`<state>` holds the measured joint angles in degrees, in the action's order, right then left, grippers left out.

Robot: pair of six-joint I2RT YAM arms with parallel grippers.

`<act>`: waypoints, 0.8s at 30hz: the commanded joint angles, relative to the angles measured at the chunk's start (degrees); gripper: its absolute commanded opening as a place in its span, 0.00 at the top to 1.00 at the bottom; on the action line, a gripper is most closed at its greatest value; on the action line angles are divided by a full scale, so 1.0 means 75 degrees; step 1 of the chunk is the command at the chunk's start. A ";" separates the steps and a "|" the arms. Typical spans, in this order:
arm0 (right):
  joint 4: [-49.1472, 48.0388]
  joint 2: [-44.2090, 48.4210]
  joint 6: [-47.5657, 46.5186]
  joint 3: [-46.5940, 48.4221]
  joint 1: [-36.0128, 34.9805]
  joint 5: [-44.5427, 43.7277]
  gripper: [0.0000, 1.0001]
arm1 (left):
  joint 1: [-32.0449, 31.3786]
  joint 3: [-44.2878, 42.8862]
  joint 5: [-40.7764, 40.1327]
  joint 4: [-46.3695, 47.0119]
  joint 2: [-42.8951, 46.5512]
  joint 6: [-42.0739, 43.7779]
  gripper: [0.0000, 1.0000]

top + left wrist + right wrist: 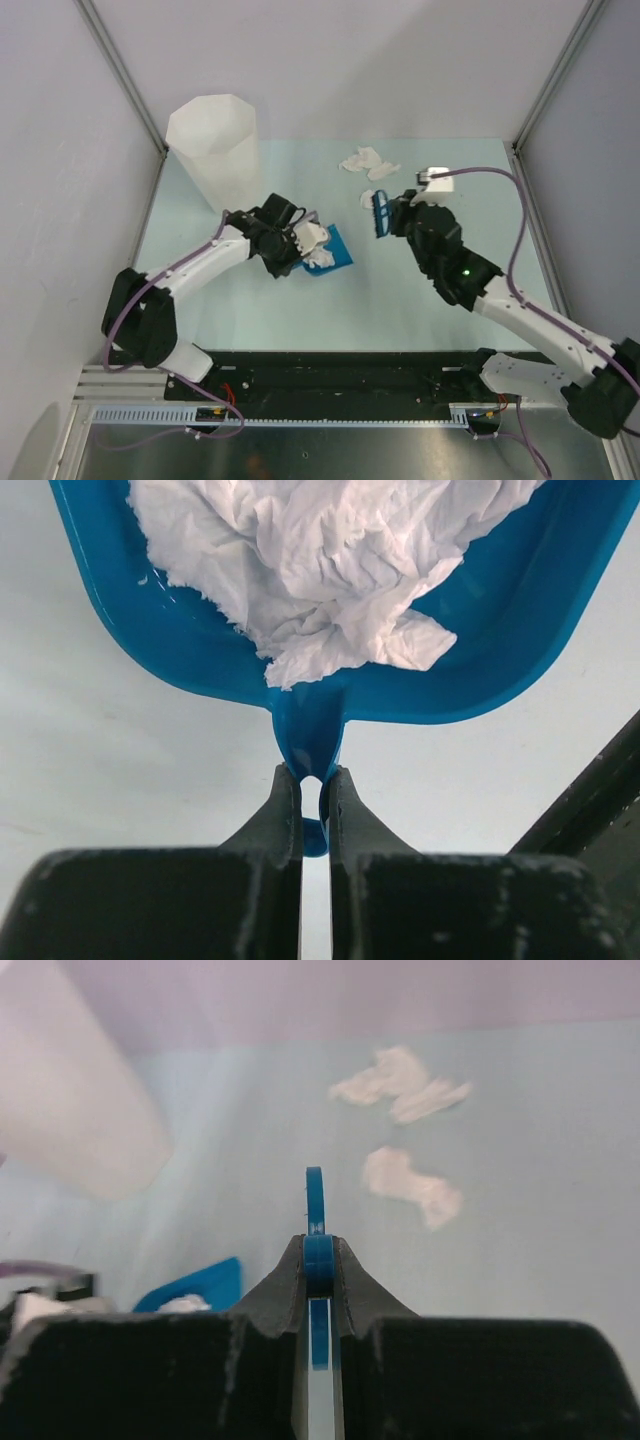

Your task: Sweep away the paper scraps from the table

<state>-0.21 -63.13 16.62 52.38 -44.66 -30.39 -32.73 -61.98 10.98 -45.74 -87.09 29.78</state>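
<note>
Near bin (212,140), left jaws clench dustpan (338,244); right jaws clench brush (381,213) by scraps (368,161).

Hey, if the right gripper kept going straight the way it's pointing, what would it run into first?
Probably the wall behind the table: the right gripper, shut on the brush, aims almost level, just left of the nearer paper scrap, though depth is unclear.

In the left wrist view the blue dustpan (150,630) and the paper scraps (320,560) in it run off the top edge. In the right wrist view the white bin (70,1110), upper left, is blurred and cropped; the blue brush (315,1200) shows only edge-on.
</note>
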 commanded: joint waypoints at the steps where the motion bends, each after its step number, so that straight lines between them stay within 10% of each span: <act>1: 0.0636 0.0892 -0.0494 0.0211 0.0505 -0.1011 1.00 | 0.0238 -0.1063 -0.0033 -0.0019 0.0830 -0.0233 1.00; 15: 0.2102 0.1246 -0.0365 0.0036 0.1080 -0.0530 1.00 | 0.2523 -0.5925 -0.2365 -0.1097 0.0199 0.0294 1.00; 24: 0.2231 0.1480 -0.0353 -0.0140 0.1092 0.0020 1.00 | 0.3039 -0.8668 -0.7308 -0.0805 -0.1804 0.2097 1.00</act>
<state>16.34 -54.41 14.28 51.53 -36.62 -32.23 -10.96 -120.01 -25.23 -53.04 -93.67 36.80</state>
